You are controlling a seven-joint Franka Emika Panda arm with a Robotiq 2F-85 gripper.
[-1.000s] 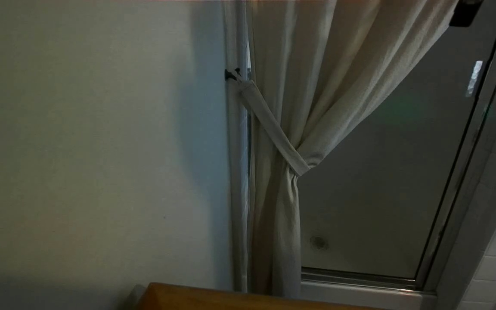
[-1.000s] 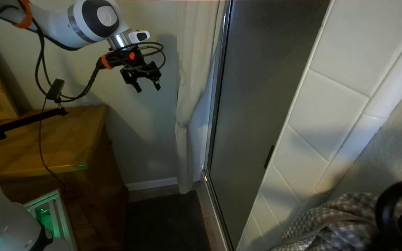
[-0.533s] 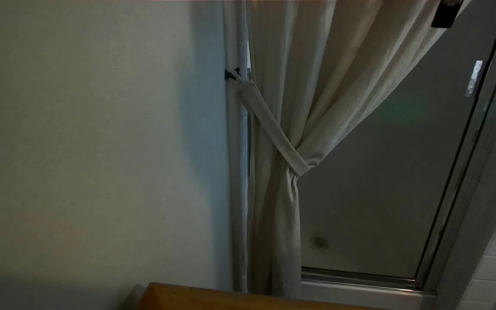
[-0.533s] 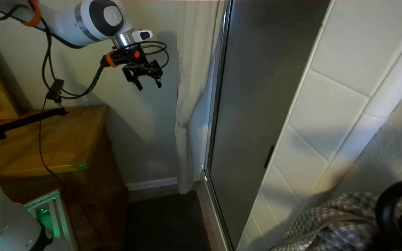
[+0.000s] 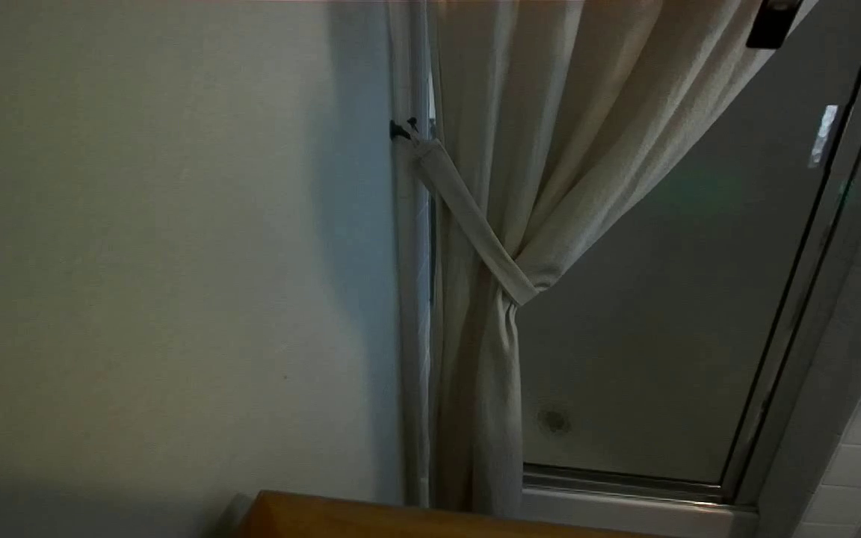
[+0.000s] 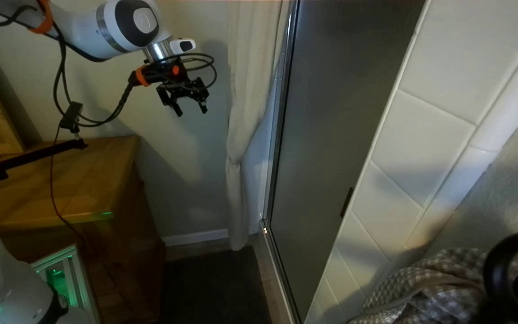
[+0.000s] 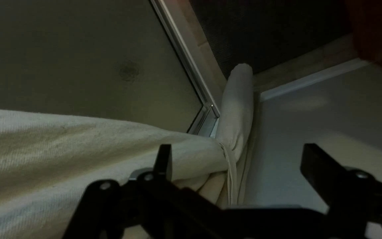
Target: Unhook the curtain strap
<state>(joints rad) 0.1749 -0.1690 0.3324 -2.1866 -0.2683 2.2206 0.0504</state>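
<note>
Fingers [image 7: 163,162] apart, curtain strap [image 5: 475,224] on its hook [image 5: 400,130]

The gripper [image 7: 237,154] has its two fingers spread, with a wide gap between them. In the wrist view one fingertip stands at 7 o'clock against the cream curtain [image 5: 587,97], the other near 4 o'clock in front of the pale wall [image 5: 176,261]. A stretch of the strap shows between them at 5 o'clock; how far beyond the tips it lies, I cannot tell. In an exterior view the tips point toward 5 o'clock, and the curtain hangs at their 3 o'clock, a strip of wall visible between.

The strap, a flat cream band, slants from 11 o'clock down to 5 o'clock across the curtain. Its upper end meets the black hook; its lower end wraps round the gathered folds, and below them the cloth drops toward 6 o'clock.

Farther out in an exterior view, the white arm [image 6: 126,31] reaches in from 10 o'clock, and a wooden cabinet [image 6: 70,175] sits at 9 o'clock. The grey glass door [image 6: 340,112] is at 2 o'clock, white tiles [image 6: 425,148] at 3, a checked cloth [image 6: 439,270] at 4 and a dark mat [image 6: 216,288] at 7
</note>
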